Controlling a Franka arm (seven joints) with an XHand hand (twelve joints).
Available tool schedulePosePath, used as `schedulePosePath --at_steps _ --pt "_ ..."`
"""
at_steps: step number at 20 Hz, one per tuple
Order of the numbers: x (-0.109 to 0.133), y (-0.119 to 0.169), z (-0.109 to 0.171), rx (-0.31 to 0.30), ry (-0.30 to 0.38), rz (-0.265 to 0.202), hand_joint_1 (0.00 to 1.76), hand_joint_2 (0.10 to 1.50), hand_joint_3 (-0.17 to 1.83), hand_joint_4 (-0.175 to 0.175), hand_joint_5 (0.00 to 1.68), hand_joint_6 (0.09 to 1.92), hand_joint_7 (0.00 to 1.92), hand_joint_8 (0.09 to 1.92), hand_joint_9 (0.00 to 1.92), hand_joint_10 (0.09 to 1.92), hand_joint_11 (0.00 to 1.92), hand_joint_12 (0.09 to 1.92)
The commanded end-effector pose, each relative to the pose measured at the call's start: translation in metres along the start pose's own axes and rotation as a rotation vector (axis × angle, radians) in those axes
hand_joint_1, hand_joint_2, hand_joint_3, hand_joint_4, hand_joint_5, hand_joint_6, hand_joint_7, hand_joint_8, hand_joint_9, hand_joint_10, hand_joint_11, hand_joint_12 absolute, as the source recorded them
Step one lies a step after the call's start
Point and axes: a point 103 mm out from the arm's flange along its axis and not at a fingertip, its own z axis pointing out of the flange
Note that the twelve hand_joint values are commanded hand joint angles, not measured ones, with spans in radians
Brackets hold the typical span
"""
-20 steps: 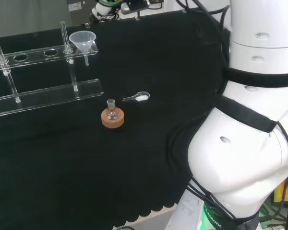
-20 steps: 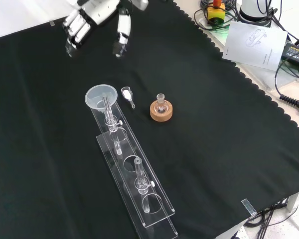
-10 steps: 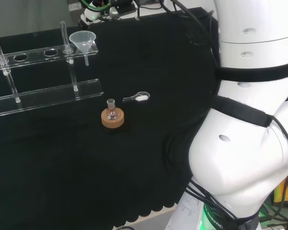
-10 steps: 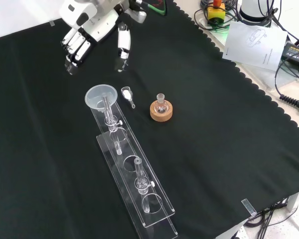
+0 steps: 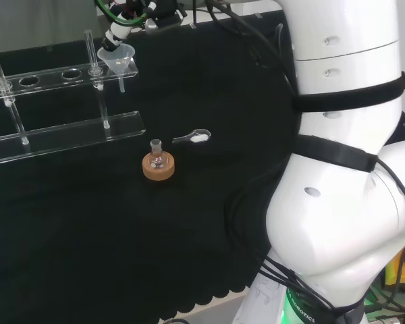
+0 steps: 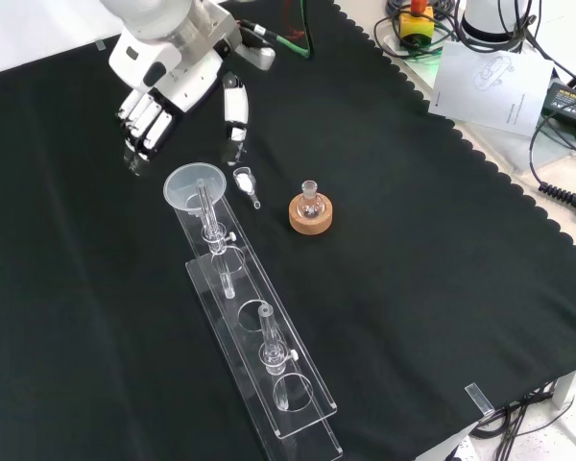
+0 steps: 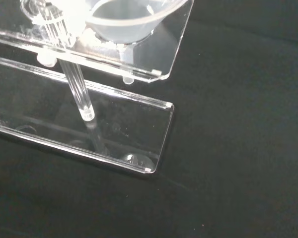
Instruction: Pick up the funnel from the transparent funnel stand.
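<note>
Your worktop (image 6: 442,250) is draped in black cloth with a scalloped edge; beyond that edge, at the top right of the front view, lie a printed sheet (image 6: 488,84) and cables.

Look at the funnel (image 6: 196,186): it is clear, slightly milky plastic, a wide cone with a narrow stem, seated upright in the end hole of the transparent funnel stand (image 6: 259,348). In the head view the funnel (image 5: 118,59) sits at the right end of the stand's upper plate (image 5: 47,79), its stem hanging below the plate. The wrist view shows the cone (image 7: 126,22) resting in that plate, with the base plate (image 7: 114,134) beneath and a clear tube standing in the next hole.

The stand is a long two-tier acrylic rack with a row of round holes. Apart from the funnel's hole, two others hold upright clear tubes and the rest you can see look unoccupied.

The hand (image 6: 168,82) hovers just above and beyond the funnel end of the stand in the front view, fingers (image 6: 144,125) and thumb (image 6: 235,106) spread and pointing down, grasping nothing, the funnel not yet touched.

Near the funnel a small clear scoop (image 6: 246,183) lies on the cloth with something white in its bowl. Beside it a small round-bottomed flask (image 6: 310,200) stands upright on a cork ring (image 6: 310,215); you cannot tell its contents.
</note>
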Motion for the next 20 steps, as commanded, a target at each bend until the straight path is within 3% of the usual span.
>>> schedulePosePath --at_steps 1,12,20 --pt "0.002 0.010 0.009 0.014 0.002 -0.011 0.40 0.83 0.19 -0.026 0.08 0.09 0.00 0.52 0.08 0.79 0.05 1.53" --pt "0.004 0.022 0.021 0.039 0.012 -0.026 0.34 0.81 0.17 -0.033 0.06 0.09 0.00 0.42 0.05 0.81 0.07 1.54" --pt "0.008 0.030 0.032 0.043 -0.025 -0.033 0.35 0.80 0.16 -0.039 0.04 0.09 0.00 0.35 0.05 0.83 0.09 1.54"
